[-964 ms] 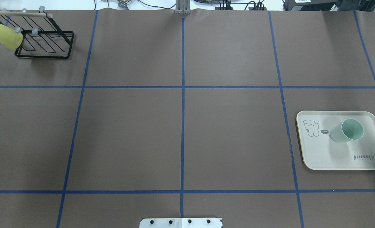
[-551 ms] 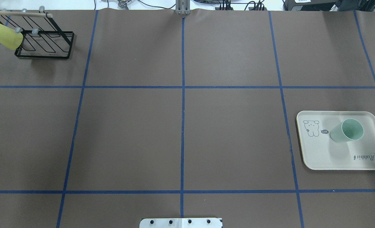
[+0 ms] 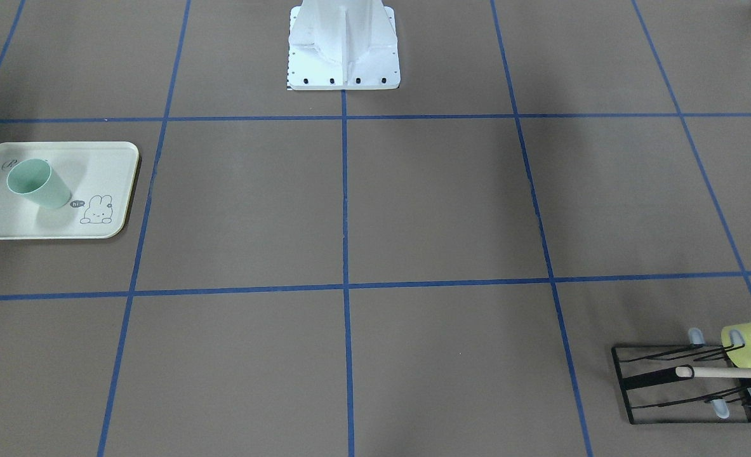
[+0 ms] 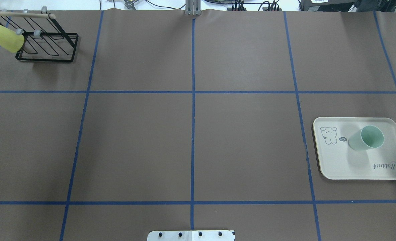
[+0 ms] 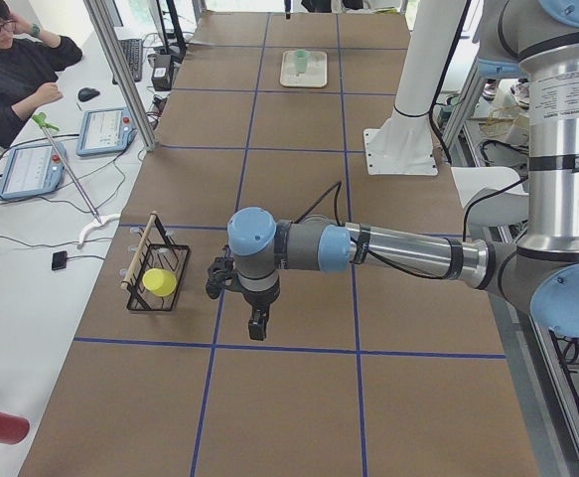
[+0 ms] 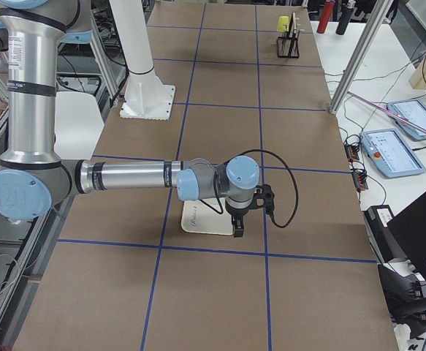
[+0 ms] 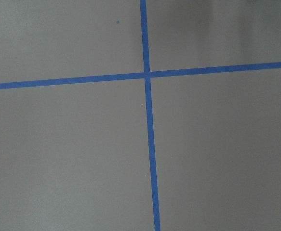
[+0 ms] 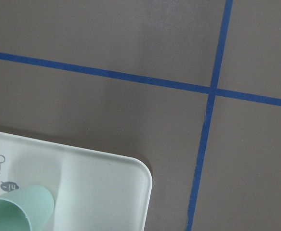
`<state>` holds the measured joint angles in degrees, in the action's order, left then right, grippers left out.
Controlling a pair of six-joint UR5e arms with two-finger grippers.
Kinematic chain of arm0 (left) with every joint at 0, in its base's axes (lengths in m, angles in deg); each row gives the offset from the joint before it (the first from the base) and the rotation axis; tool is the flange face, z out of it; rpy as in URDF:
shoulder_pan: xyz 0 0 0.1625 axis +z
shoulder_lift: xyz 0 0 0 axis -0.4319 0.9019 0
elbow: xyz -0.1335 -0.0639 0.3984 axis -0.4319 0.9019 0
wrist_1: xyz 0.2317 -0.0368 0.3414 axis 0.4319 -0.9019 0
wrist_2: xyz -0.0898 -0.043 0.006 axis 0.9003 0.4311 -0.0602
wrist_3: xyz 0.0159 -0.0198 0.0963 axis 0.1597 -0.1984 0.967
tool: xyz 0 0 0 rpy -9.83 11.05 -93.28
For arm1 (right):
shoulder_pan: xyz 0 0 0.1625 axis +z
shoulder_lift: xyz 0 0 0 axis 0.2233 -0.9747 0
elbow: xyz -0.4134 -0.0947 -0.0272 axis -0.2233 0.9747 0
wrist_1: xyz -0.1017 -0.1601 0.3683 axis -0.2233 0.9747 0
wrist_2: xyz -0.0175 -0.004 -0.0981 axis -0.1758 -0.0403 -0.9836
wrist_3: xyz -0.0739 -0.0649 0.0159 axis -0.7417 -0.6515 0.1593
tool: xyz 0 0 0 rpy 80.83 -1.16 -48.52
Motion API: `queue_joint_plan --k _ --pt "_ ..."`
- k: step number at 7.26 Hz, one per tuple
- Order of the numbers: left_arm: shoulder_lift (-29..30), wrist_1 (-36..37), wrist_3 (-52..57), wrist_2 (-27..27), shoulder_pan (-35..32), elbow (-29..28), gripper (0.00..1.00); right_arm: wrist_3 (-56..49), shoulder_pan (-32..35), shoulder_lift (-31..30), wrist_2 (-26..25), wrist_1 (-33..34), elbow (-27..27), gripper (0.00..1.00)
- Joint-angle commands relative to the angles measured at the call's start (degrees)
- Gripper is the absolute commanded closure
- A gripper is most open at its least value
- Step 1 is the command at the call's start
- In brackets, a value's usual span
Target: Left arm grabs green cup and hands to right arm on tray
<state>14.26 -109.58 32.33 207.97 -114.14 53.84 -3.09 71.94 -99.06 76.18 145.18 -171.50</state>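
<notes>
Green cup [image 4: 366, 138] on tray [image 4: 351, 167]; left arm [image 5: 408, 253], right arm [image 6: 125, 178] outstretched horiz.

Diffuse overhead light falling evenly on brown table [image 4: 244, 147]; no hard glare showing. On tray [image 4: 338, 167], green cup [image 4: 367, 138] casting soft shadow. Under black rack [image 4: 47, 47], faint blurred shadow lying on table. Beyond table's far edge, white strip [image 4: 151, 4] blowing out in overhead view. Left wrist view looking soft, darkening toward top right corner. Right wrist view rendering tape lines [image 8: 130, 77] crisply.
</notes>
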Motion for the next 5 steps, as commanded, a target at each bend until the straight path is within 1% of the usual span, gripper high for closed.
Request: queue_joint_plan --k 1,2,3,5 --pt "-0.38 0.03 0.51 -0.05 -0.57 -0.18 0.00 -0.10 4.86 0.46 1.74 3.84 -0.12 0.00" --pt "-0.38 0.03 0.51 -0.14 -0.57 -0.01 0.00 -0.88 4.89 0.47 1.48 10.14 -3.62 0.00" --pt "-0.29 0.03 0.42 -0.14 -0.57 -0.01 0.00 -0.98 4.89 0.38 0.96 10.81 -4.00 0.00" --pt "-0.38 0.03 0.51 -0.14 -0.66 -0.53 0.00 -2.81 4.80 0.30 0.78 10.82 -2.95 0.00"
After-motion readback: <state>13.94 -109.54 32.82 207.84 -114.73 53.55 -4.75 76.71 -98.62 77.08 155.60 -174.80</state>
